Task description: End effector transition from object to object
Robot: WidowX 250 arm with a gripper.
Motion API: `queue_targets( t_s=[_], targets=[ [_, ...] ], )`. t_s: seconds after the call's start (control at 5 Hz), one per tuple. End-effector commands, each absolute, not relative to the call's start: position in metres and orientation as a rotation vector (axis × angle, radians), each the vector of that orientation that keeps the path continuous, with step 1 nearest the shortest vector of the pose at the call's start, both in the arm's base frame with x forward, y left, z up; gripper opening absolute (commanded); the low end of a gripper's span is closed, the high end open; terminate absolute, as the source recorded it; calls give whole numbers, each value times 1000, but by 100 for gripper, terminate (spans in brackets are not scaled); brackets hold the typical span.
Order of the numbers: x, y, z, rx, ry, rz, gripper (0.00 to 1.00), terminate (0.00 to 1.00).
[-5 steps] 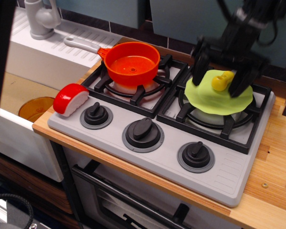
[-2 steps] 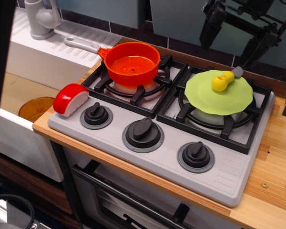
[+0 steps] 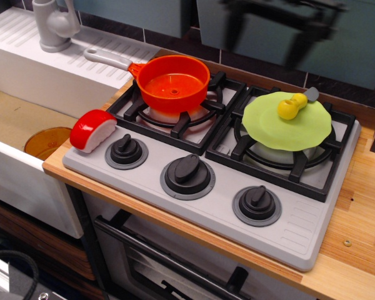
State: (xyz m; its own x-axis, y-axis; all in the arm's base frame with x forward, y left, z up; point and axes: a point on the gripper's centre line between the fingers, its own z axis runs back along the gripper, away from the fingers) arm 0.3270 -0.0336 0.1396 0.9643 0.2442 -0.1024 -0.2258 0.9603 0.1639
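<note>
My gripper is a dark motion-blurred shape at the top of the view, high above the back of the stove, between the two burners. Its two fingers hang down wide apart with nothing between them. An orange pot with a grey handle sits on the left rear burner, below and left of the gripper. A green disc with a yellow, grey-tipped toy lying on it sits on the right burner, below and right of the gripper.
A red and white toy food piece lies at the stove's left edge. Three black knobs line the stove front. A sink on the left holds an orange bowl, with a grey faucet behind it. A wooden counter lies on the right.
My gripper rose from around the yellow toy, left it on the green disc on the right burner, and has moved up and to the left. Disc and pot have not moved.
</note>
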Motion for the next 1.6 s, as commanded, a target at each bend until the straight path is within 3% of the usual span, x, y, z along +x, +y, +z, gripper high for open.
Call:
queue_targets(
  t_s=[0.0, 0.4, 1.0, 1.4],
  targets=[
    [325, 14, 163, 182, -19, 190, 100, 0],
    [310, 48, 152, 230, -106, 167, 100, 0],
    [284, 87, 114, 258, -220, 129, 100, 0],
    [291, 111, 92, 250, -292, 71, 100, 0]
  ],
)
